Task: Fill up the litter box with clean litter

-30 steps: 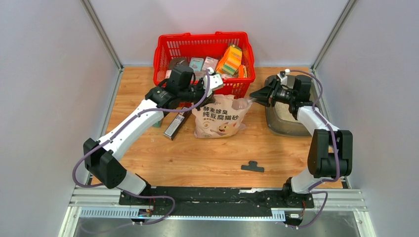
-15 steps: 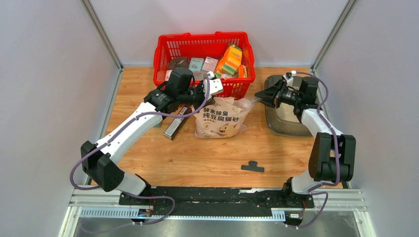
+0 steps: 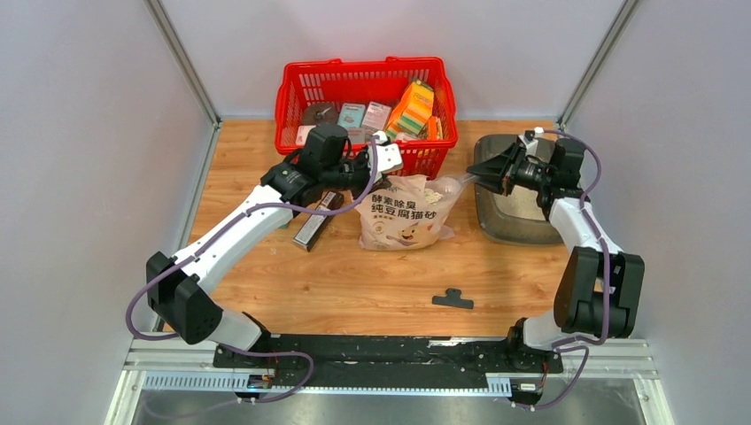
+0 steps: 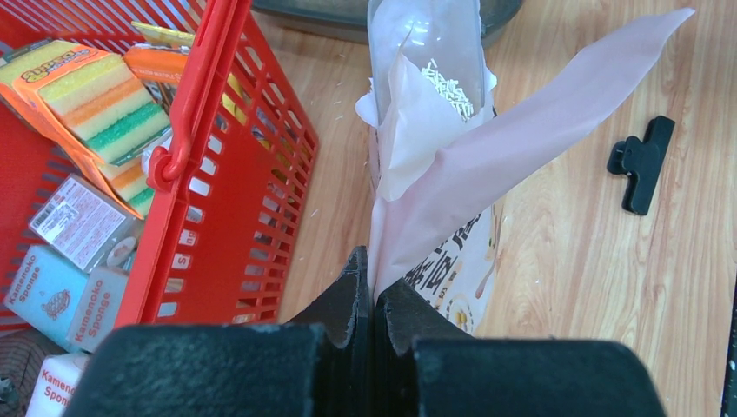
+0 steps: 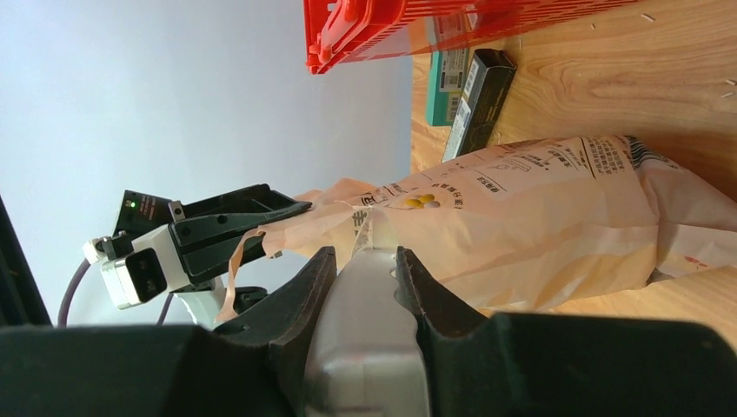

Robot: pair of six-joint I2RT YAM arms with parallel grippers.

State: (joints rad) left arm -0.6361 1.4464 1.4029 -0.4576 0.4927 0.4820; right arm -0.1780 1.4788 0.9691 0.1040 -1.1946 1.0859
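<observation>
The left tool [image 4: 374, 274] is closed tight on a thin edge of the pinkish-cream soft bag [image 3: 403, 212] printed with a cartoon cat. It holds this edge up just on the near side of the red plastic mesh basket [image 3: 292, 97]. The bag stands about in the middle of the wooden tabletop [image 3: 354, 283], and its mouth is open toward the right.

The right tool [image 5: 365, 261] grips the handle of the clear plastic scoop [image 4: 426, 43]; the handle fills the gap between its fingers. The front end of the scoop is inside the mouth of the bag. Some clean litter [image 4: 448, 82], fine pale beige-white granules, lies in the scoop, and in the top view a little more shows at the bag's mouth.

The shallow grey-brown plastic litter box [image 3: 514, 226], with rounded corners and a raised rim, lies on the right side of the tabletop, just to the right of the bag. I cannot tell if the two touch. The right tool hangs above the left rim of this box. The bottom of the box looks paler in places, but I cannot tell if this is litter.

In the basket there is a pack of orange, yellow and green sponges [image 4: 96, 95] and some small boxes. A black plastic clip [image 3: 452, 299] lies on the tabletop, nearer than the bag. A long dark box [image 3: 312, 226] lies to the left of the bag, beside the left arm.
</observation>
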